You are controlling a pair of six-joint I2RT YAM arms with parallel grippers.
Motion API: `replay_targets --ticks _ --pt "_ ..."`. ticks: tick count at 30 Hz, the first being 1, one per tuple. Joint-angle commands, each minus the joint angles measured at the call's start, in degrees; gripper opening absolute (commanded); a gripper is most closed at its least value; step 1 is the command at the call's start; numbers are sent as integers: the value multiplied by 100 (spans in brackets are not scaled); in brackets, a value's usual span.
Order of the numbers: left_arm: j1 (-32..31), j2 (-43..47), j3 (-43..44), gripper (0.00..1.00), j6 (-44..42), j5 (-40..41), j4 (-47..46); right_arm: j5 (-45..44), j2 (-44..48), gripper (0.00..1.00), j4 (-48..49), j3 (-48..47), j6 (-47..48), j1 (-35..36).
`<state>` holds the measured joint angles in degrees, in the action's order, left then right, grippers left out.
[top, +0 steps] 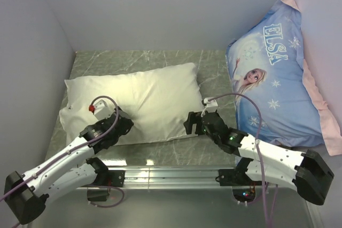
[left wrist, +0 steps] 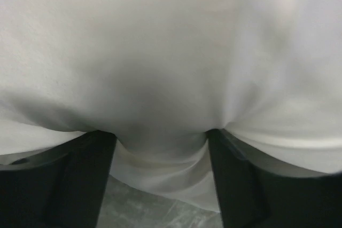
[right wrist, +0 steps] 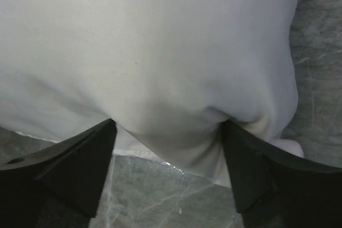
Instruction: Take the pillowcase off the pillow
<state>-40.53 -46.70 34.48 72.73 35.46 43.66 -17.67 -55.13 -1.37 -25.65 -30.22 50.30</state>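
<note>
Left gripper (top: 118,125) and right gripper (top: 193,123), jaws spread, are pressed to the near edge of the pillowcase (top: 144,97); the pillow inside could be pinched along with it.

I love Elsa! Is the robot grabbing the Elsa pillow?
No, the left gripper and right gripper are at the cream pillowcase; the Elsa pillow sits off to the right.

Pillowcase (top: 141,97), left hand (top: 122,125), right hand (top: 192,123) at edge
</note>
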Motion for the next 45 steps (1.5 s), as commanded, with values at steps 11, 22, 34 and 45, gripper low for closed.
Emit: replay_targets --ticks 11,22,34,45 --pt "-7 -384 1692 0 -1392 1139 81 -876 889 0 -326 -1643 393 -74" --pt "-612 -665 3284 0 -1807 57 -24 281 -1576 0 -1120 -5549 1176 -1339" --pt "-2003 -2263 4643 0 -2262 145 -1104 1600 -5506 0 -2157 -10290 1844 -883" --pt "-167 -3591 4736 0 -2449 -1557 -1860 2373 -6149 0 -1849 -9775 1862 -838"
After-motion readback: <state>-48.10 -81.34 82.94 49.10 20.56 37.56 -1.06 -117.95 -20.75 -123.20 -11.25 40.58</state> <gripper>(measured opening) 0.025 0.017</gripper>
